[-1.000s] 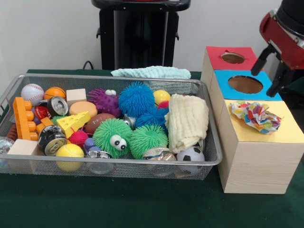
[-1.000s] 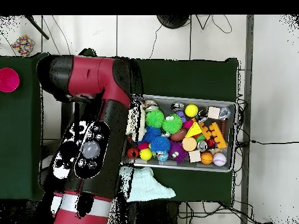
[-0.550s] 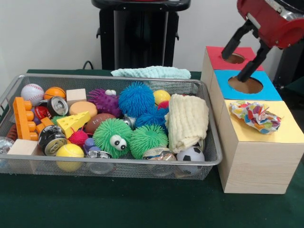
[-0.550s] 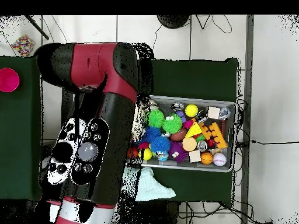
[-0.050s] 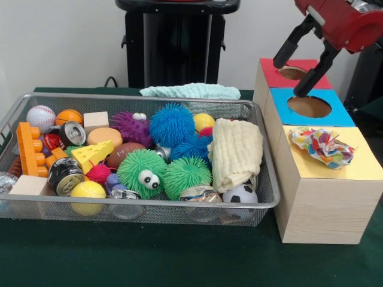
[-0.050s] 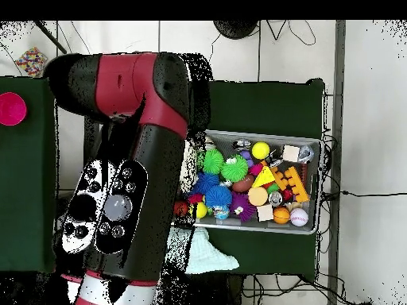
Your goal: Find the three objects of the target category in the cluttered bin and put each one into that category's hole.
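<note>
A: Background? White wall, black pedestal top centre, green counter below.
B: Any readable writing? None; the can labels are too small.
A: Clutter? Wire bin at left holds a fuzzy green ball, baseball, cream cloth, soccer ball.
B: Hand? Upper right, fingers spread wide, empty, above the red hole of the wooden box. Crumpled colourful cloth covers the yellow top; blue hole between.
A: Overhead, the arm hides the box.
</note>
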